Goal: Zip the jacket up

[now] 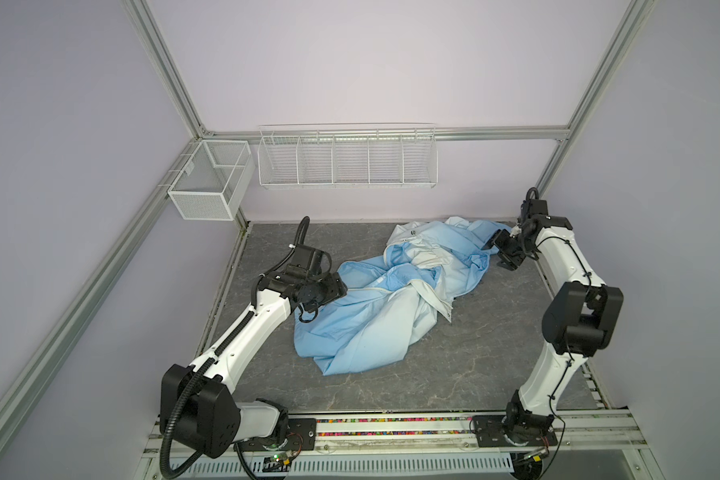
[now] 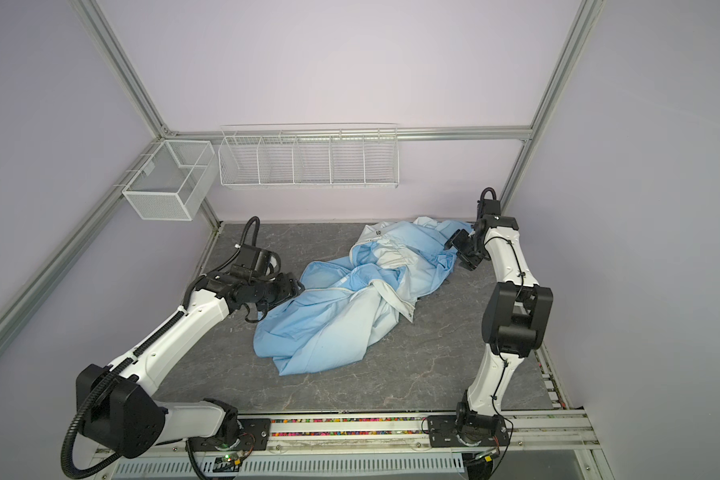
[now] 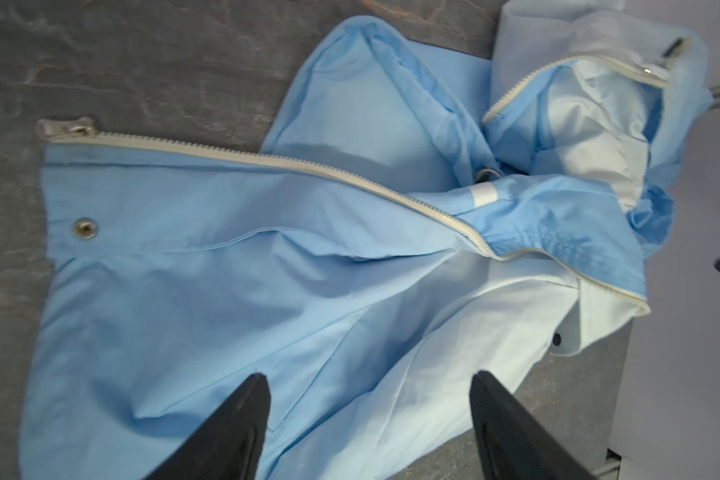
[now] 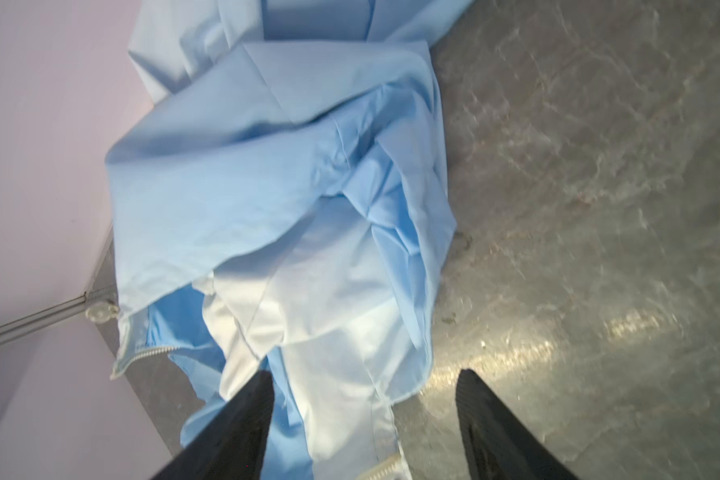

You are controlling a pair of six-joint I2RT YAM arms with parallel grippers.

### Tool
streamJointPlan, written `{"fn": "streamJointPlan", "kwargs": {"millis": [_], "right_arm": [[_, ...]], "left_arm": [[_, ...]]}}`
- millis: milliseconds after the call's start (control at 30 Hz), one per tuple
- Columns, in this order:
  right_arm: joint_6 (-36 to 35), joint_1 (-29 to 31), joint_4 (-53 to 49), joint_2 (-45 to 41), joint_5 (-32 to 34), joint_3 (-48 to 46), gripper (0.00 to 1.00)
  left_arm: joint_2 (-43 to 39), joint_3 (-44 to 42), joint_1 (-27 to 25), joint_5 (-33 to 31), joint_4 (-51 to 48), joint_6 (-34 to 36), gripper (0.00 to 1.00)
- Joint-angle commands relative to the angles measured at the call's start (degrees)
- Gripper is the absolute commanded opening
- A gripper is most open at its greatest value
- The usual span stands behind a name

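Step in hand: spreading the jacket [image 1: 375,316]; no zipping begun.
Jacket lies crumpled from the bench [image 1: 495,353] centre to its far right corner. It is thin and creased, light blue fading to whitish. The 2 halves of the white zipper [image 3: 267,160] run apart, with the slider [image 3: 65,129] at a hem end. Left gripper [image 3: 371,395] hovers over the blue panel with jaws apart. Right gripper [image 4: 364,386] is spread too, gripping nothing. Next, I judge: flatten it, then join the 2 zipper ends.

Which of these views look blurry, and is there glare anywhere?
Right wrist view: motion-smeared, with a bright glare streak on the grey marbled tabletop. Left wrist view: the crumpled light-blue jacket mostly sharp, softer toward the frame edges. Both top views: even light, faint shadows.
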Motion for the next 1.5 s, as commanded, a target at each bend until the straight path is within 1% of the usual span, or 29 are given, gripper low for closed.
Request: {"fn": "streamJointPlan", "kwargs": {"millis": [0,67,200,333,433,567,667,733,967,1033,1100,1200,1267,1333,1367,1400,1467], "right_arm": [[1.0,1.4,2.5,-7.5,-3.2,-9.8,0.70],[1.9,3.2,3.6,-11.4,-4.1,-16.6,0.70],[5.0,7.3,7.5,-17.7,-5.5,-29.3,0.73],[8.5,11.1,11.9,-19.9,-7.1,-37.8,0.79],[10.3,12.4,14.0,-20.7,-8.0,-41.2,0.82],[12.0,13.3,15.6,-21.7,-8.5,-43.1,0.86],[14.0,14.2,17.7,-21.1,-9.0,-44.0,0.89],[15.5,14.8,20.0,-19.8,-10.2,-44.1,0.93],[21.4,16.8,29.3,-15.0,-12.6,-43.8,0.94],[22.4,16.9,31.0,-13.7,-12.6,-43.4,0.94],[22.9,16.9,32.0,-11.8,-13.0,-42.6,0.92],[24.3,16.8,34.7,-9.0,-14.2,-41.1,0.85],[24.9,16.6,35.7,-7.9,-14.3,-39.9,0.75],[24.9,16.1,35.4,-7.0,-14.6,-38.1,0.59],[24.8,15.8,35.1,-6.7,-14.7,-37.2,0.52],[24.6,15.1,34.4,-6.6,-14.7,-36.0,0.43],[23.4,13.9,32.0,-6.4,-14.5,-33.4,0.28]], "left_arm": [[-1.9,-1.9,3.9,-3.3,-4.2,-5.7,0.77],[-2.0,-3.9,6.2,-2.2,-4.7,-6.3,0.77],[-2.8,-8.8,9.7,-1.2,-4.1,-7.8,0.76],[-5.1,-13.5,12.3,-2.1,-3.8,-9.8,0.76],[-7.4,-16.8,14.0,-2.4,-3.4,-11.2,0.76],[-10.2,-21.8,15.0,-2.7,-1.4,-13.0,0.78],[-11.5,-26.1,15.1,-1.1,4.0,-14.7,0.79],[-11.9,-28.1,15.1,0.4,7.8,-15.9,0.80],[-12.2,-31.7,15.1,7.0,19.9,-15.9,0.79],[-11.8,-32.8,15.1,10.0,24.9,-16.1,0.77],[-11.0,-34.0,15.1,12.8,29.8,-16.9,0.72],[-9.4,-34.5,15.1,15.1,33.7,-18.1,0.55],[-8.6,-34.0,15.1,15.9,34.4,-18.2,0.43],[-8.6,-33.0,15.1,16.7,34.5,-17.6,0.32],[-8.7,-32.3,15.1,17.0,34.2,-17.3,0.29],[-8.9,-31.4,15.1,17.4,34.0,-17.0,0.24],[-9.3,-29.0,15.1,18.4,33.3,-15.8,0.15]]}}
